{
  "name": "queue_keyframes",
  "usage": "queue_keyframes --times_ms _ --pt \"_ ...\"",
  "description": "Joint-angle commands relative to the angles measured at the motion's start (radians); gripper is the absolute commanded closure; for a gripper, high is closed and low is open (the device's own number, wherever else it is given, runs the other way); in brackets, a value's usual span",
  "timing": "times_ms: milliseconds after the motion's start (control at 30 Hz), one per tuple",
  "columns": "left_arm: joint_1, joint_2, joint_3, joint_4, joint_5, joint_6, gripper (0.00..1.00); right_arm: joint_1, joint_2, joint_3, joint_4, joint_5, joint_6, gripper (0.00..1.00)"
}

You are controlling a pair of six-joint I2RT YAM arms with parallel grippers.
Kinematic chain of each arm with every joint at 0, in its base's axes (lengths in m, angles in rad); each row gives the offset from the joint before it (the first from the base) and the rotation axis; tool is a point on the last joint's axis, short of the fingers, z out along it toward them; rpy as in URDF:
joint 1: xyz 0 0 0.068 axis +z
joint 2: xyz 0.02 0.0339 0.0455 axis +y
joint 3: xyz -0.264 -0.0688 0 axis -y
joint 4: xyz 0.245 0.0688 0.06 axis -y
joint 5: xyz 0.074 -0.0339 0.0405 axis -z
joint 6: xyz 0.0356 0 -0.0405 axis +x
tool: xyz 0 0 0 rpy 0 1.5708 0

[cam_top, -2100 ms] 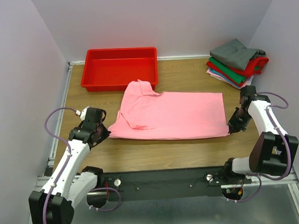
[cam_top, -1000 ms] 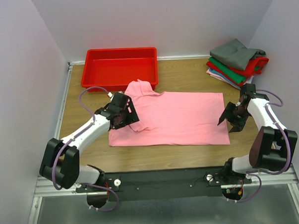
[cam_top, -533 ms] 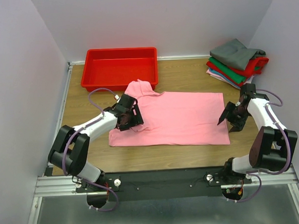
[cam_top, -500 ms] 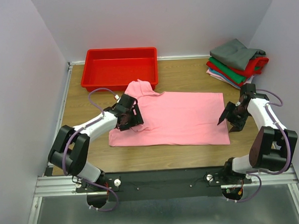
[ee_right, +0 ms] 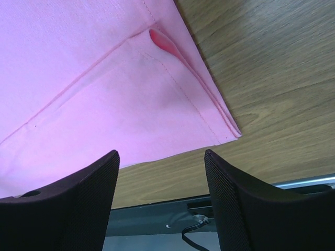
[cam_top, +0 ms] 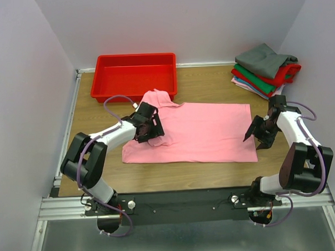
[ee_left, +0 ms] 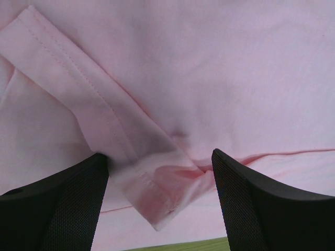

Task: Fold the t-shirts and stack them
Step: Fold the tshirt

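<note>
Pink t-shirt (cam_top: pixel 201 132) flat mid-surface (cam_top: pixel 210 82), hands at its ends
You had the left hand (cam_top: pixel 150 134) spread over its 9 o'clock sleeve (ee_left: pixel 104 115) and the right hand (cam_top: pixel 254 139) spread at its 3 o'clock hem (ee_right: pixel 199 104), likely to pinch both for folding.

Left arm (cam_top: pixel 109 136) reaches forward and inward, low over the table, with the wrist pitched down. Left gripper (cam_top: pixel 152 133) has its jaws wide apart, tips down. Right arm (cam_top: pixel 294 130) is folded at the elbow, forearm running forward, wrist turned inward to the left. Right gripper (cam_top: pixel 255 138) jaws are also spread wide, tips low.
</note>
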Motion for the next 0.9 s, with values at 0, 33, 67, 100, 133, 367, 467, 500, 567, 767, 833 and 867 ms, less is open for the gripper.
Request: queue_keyframes --times_ms 0,33,67,100,133,367,467,500,567,767,833,867 --pt "-0.009 0.013 0.047 0.022 -0.013 0.013 0.15 -0.006 -0.022 -0.014 0.011 -0.02 -0.016 0.27" --pt "-0.011 0.016 0.062 0.022 -0.013 0.014 0.15 -0.006 -0.02 -0.014 0.011 -0.02 -0.016 0.27" --pt "-0.011 0.024 0.07 0.022 -0.007 0.013 0.15 -0.006 -0.019 -0.014 0.011 -0.022 -0.016 0.27" --pt "-0.011 0.027 0.079 0.022 -0.001 0.014 0.15 -0.006 -0.017 -0.016 0.011 -0.022 -0.016 0.27" --pt "-0.011 0.033 0.094 0.024 0.01 0.011 0.16 -0.005 -0.018 -0.016 0.011 -0.022 -0.016 0.27" --pt "-0.011 0.087 0.143 0.062 0.068 0.004 0.16 -0.006 -0.018 -0.031 0.012 -0.017 -0.021 0.27" --pt "-0.011 0.117 0.16 0.079 0.083 0.002 0.16 -0.006 -0.02 -0.034 0.014 -0.019 -0.018 0.27" --pt "-0.011 0.125 0.163 0.082 0.083 0.004 0.16 -0.006 -0.02 -0.034 0.015 -0.019 -0.018 0.27" --pt "-0.011 0.141 0.183 0.085 0.076 0.005 0.16 -0.006 -0.019 -0.034 0.015 -0.019 -0.018 0.27" --pt "-0.009 0.171 0.258 0.061 0.039 0.01 0.17 -0.006 -0.022 -0.037 0.015 -0.019 -0.018 0.27" --pt "-0.009 0.18 0.278 0.044 0.01 0.013 0.17 -0.006 -0.02 -0.036 0.015 -0.02 -0.018 0.27" --pt "-0.009 0.181 0.285 0.039 0.002 0.011 0.17 -0.006 -0.017 -0.035 0.015 -0.02 -0.018 0.27"
